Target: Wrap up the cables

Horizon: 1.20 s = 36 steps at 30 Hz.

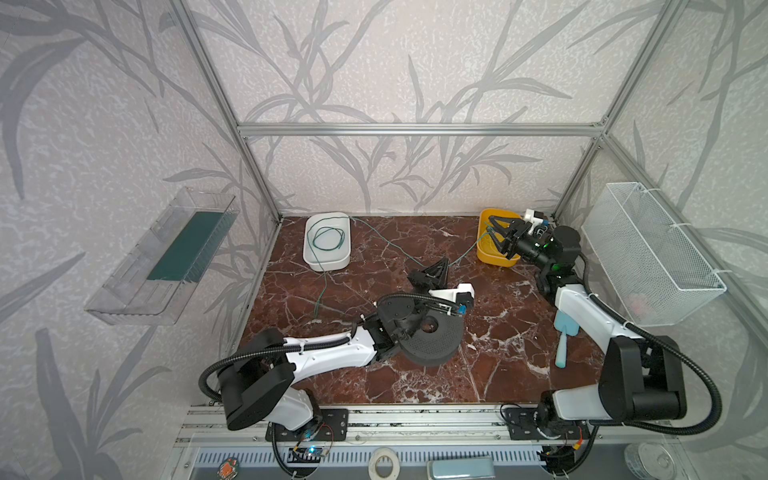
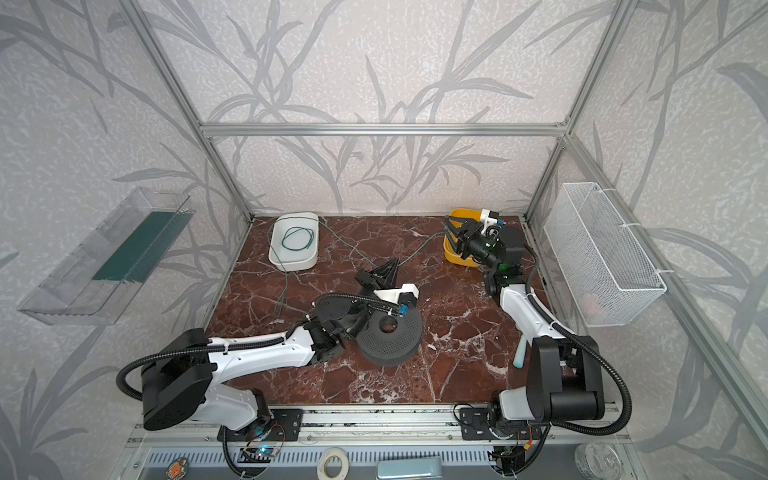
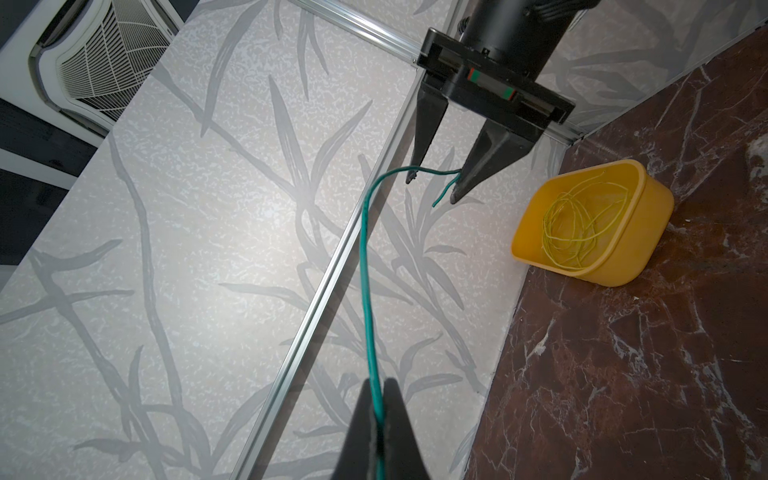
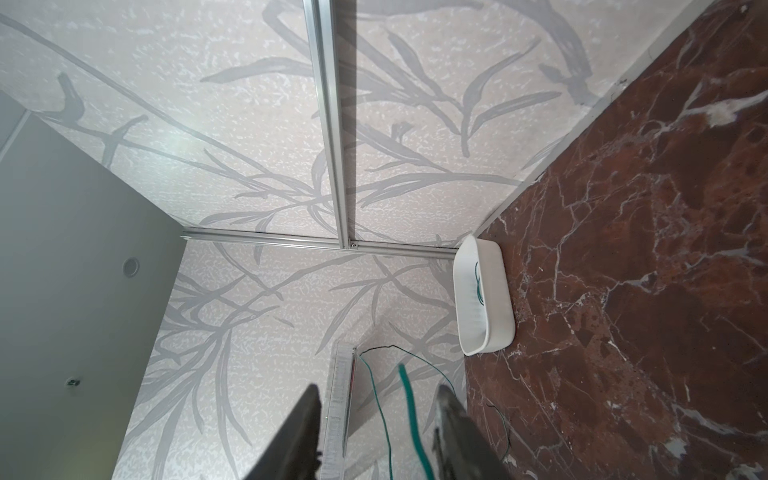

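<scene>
The left gripper (image 1: 444,262) hangs over the middle of the table (image 1: 415,386), its fingers pressed together on the green cable (image 1: 465,255). The left wrist view shows the cable pinched between the two fingers (image 3: 365,419) and running out past their tips.

From that grip the cable's free stretch heads away toward the back right corner and runs through the air to the right gripper (image 1: 494,232), which hangs over the yellow tub (image 1: 488,255). The right gripper's fingers stand apart, and the cable's end lies across the gap between them – in the left wrist view (image 3: 432,187) it runs from beside one fingertip to the other, and its last bit bends away from the gripper. I cannot tell whether it touches either fingertip. The right wrist view shows the same end (image 4: 409,399) between the spread fingers, nearer one of them.

On the other side of the left gripper the cable runs through the air toward the back left and into the white tub (image 1: 332,265), where it curls in loose round loops. One strand drops over the tub's front wall and runs on the table toward the front.

A yellow cable (image 3: 559,261) lies coiled inside the yellow tub – all of it within the walls.
</scene>
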### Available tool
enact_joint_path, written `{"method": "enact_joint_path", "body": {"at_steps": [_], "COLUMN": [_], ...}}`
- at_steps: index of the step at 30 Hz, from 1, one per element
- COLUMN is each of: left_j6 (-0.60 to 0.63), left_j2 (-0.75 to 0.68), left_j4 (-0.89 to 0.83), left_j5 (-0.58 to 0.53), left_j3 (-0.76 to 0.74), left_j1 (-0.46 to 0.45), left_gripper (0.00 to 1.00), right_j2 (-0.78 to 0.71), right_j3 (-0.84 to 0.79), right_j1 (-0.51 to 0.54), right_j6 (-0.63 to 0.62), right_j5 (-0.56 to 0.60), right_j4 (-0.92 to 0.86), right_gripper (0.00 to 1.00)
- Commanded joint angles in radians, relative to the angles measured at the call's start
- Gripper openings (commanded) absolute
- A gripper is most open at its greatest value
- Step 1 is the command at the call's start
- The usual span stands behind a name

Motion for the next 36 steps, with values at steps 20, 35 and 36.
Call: {"method": "enact_joint_path", "body": {"at_steps": [20,35,36], "left_j6": [0.039,-0.327,-0.346], "left_j2": [-0.056,-0.178,-0.198], "left_j4": [-0.065,-0.57,-0.602], "left_j5": [-0.093,-0.153,-0.144], "left_j3": [-0.129,-0.032,-0.018], "left_j1": [-0.016,-0.069,-0.07], "left_gripper": [0.0,0.78,0.86], "right_j2": [-0.029,-0.093,-0.099], "right_j3": [0.043,0.081,0.08], "right_j1": [-0.068,-0.027,-0.019], "right_j6": [-0.033,-0.182,-0.195], "right_j5": [0.184,0.265,0.269], "right_j4": [0.057,-0.083,-0.095], "right_gripper": [0.0,0.0,0.0]}}
